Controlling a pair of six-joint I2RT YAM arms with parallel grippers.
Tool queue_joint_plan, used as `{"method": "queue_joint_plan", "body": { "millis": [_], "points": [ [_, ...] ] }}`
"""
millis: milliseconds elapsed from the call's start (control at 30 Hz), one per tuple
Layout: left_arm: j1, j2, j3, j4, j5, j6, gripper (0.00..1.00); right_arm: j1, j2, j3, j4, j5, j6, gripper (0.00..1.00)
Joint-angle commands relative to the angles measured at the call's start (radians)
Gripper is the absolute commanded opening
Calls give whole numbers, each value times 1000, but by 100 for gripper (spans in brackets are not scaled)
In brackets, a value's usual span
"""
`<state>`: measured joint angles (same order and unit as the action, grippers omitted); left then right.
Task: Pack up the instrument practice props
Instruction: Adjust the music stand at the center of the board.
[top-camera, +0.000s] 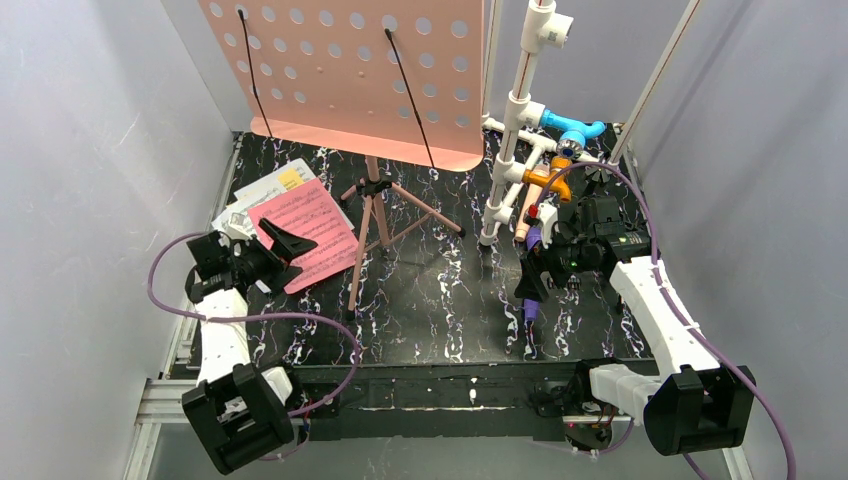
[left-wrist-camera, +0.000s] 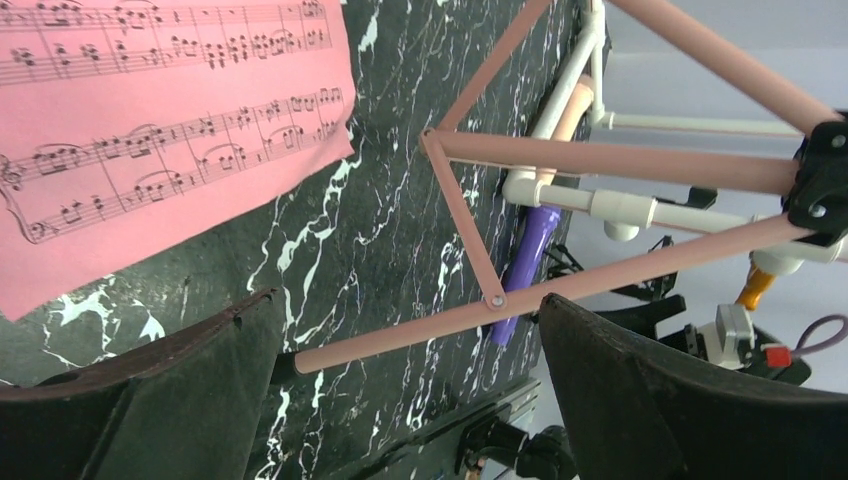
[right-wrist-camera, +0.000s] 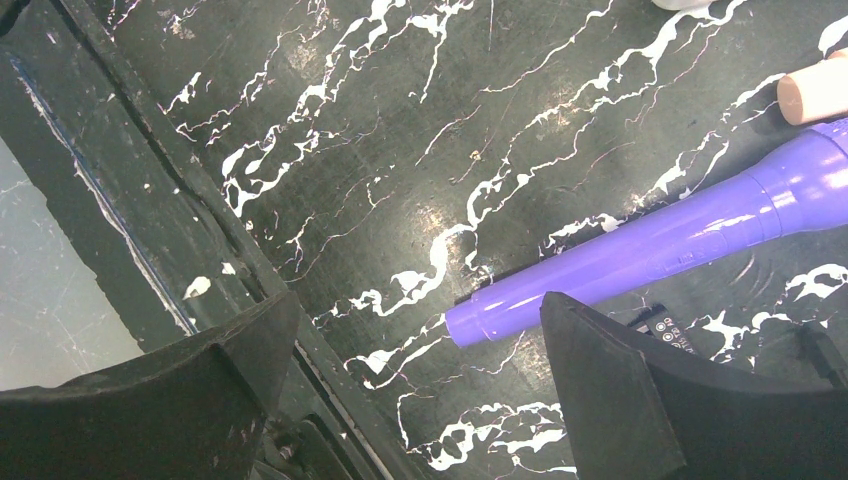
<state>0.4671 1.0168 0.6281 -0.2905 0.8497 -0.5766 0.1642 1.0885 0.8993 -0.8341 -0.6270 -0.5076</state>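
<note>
1. Evidently nothing is packed yet. From above, the music stand (top-camera: 350, 70) stands near the worktop's (top-camera: 430, 310) middle, the pink page (top-camera: 310, 235) lies toward the left edge, and the purple microphone (top-camera: 530, 318) toward the right.
2. Left wrist: the left pincer (left-wrist-camera: 410, 330) gapes empty beside the pink page, facing the stand's legs (left-wrist-camera: 600, 160).
3. Right wrist: the right pincer (right-wrist-camera: 420, 330), spread wide and empty, hangs over the purple microphone's tail, with the beige microphone (right-wrist-camera: 815, 95) just beyond. The next move is probably the left pincer's, over the pink page.

top: high, rear, facing down; wrists: close to table (top-camera: 420, 320); share: purple microphone (right-wrist-camera: 640, 250)
</note>
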Motion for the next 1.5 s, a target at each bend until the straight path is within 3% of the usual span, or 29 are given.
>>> {"method": "queue_joint_plan", "body": {
  "millis": [0,833,1467],
  "points": [
    [-39,-52,39,-67,25,45,98,5,8,6,19,-3,1,100],
    [-264,-187,150,-184,-4,166,98,5,8,11,2,-4,-29,100],
    [-328,-262,150,-199,-38,212,98,6,19,19,-8,-4,-52,100]
  ]
}}
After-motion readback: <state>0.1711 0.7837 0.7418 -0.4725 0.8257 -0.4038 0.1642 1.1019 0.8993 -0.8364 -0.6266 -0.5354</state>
